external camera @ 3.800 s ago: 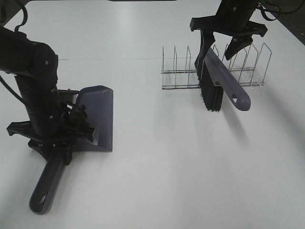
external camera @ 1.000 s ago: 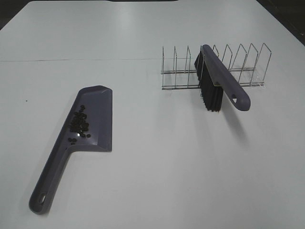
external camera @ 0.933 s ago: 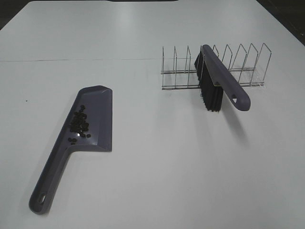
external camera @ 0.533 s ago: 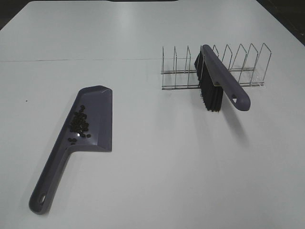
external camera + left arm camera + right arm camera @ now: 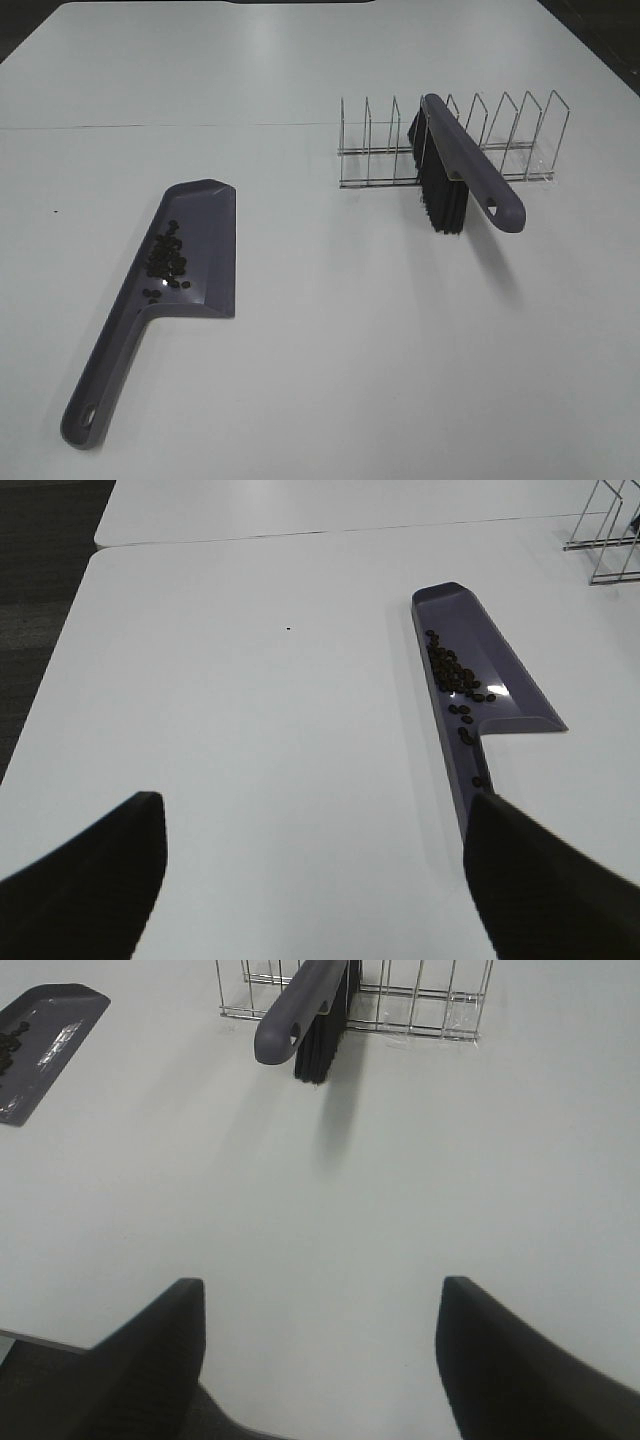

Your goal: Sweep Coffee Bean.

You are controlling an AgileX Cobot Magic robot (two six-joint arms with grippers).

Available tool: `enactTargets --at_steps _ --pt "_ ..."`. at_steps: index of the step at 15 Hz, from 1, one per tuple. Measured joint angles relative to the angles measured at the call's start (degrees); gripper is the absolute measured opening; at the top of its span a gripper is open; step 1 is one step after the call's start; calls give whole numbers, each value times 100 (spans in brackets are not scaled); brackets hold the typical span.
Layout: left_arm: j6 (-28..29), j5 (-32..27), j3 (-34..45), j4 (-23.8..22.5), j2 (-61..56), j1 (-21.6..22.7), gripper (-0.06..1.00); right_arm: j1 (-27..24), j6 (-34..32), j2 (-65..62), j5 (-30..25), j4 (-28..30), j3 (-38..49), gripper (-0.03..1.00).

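Observation:
The coffee beans (image 5: 165, 262) lie in a loose cluster inside the purple dustpan (image 5: 205, 250), which rests flat on the white table at the left. They also show in the left wrist view (image 5: 455, 675), in the dustpan (image 5: 505, 685). The purple brush (image 5: 470, 165) with black bristles leans in the wire rack (image 5: 520, 130). Neither gripper shows in the high view. My left gripper (image 5: 315, 810) is open and empty, back from the dustpan. My right gripper (image 5: 320, 1290) is open and empty, well back from the brush (image 5: 300, 1005).
The wire rack (image 5: 420, 1000) stands at the back right of the white table (image 5: 330, 350). A tiny dark speck (image 5: 55, 211) lies left of the dustpan. The right wrist view shows the dustpan's corner (image 5: 50, 1040) and the table's near edge (image 5: 30, 1345).
Since 3.8 s ago both arms have pulled out of the high view, uncovering the dustpan with the beans. The brush stays in the rack. Nothing on the table has moved in the last second.

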State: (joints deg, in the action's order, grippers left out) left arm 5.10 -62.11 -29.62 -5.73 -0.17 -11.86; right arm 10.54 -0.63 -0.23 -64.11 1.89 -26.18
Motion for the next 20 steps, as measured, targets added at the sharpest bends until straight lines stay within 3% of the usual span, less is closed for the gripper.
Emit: enactTargets --at_steps 1,2,4,6,20 --pt "0 0 0 23 0 115 73 0 -11 0 0 6 0 61" --pt "0 0 0 74 0 756 73 0 -11 0 0 6 0 61" --pt "0 0 0 120 0 1473 73 0 -11 0 0 6 0 61" --pt "0 0 0 195 0 1702 73 0 -11 0 0 6 0 61" --pt "0 0 0 286 0 1736 73 0 -17 0 0 63 0 61"
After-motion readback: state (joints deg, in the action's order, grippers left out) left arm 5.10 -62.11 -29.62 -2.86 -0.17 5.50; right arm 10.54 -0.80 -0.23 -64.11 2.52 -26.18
